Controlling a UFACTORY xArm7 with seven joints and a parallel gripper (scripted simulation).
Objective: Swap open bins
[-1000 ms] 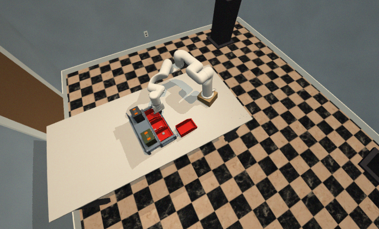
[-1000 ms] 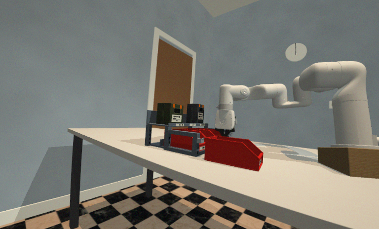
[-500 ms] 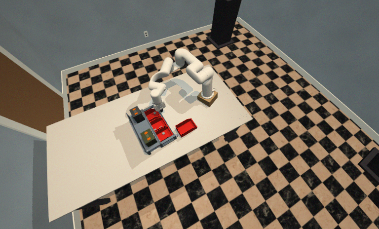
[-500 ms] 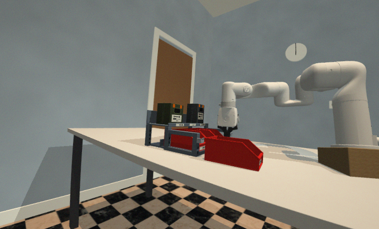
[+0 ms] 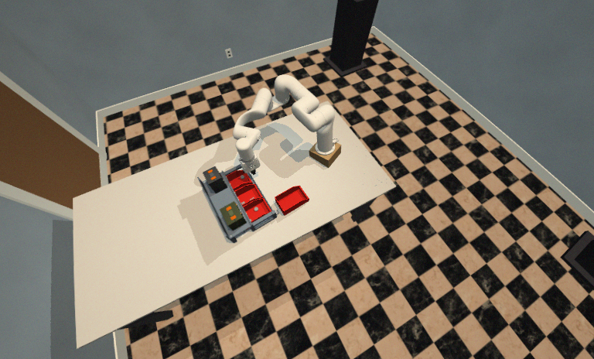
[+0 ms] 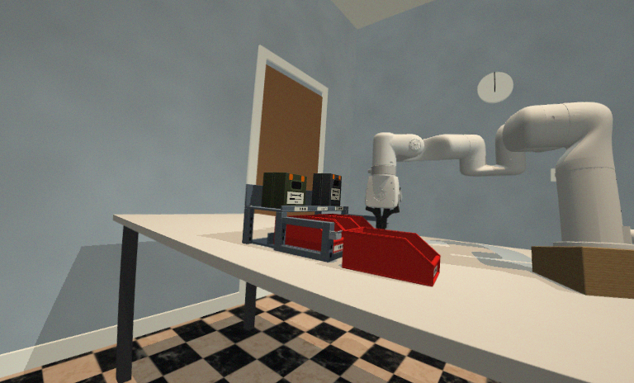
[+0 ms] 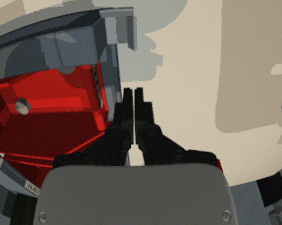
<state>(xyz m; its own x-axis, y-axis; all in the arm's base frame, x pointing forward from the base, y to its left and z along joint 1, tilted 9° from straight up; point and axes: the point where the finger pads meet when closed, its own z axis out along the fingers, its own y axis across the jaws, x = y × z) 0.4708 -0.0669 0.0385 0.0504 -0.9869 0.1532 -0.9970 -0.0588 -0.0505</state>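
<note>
A grey shelf stands on the table and holds three red open bins in a row. The far bin has a small grey part in it. The near bin also holds a grey part. A fourth red bin stands on its base on the table top beside the shelf's near end, and I see no parts in it. My gripper is shut with nothing between the fingers. It points down just outside the far bin's front corner.
A dark box and a green box stand on the shelf's upper board. The arm's base sits on a wooden block at the table's right end.
</note>
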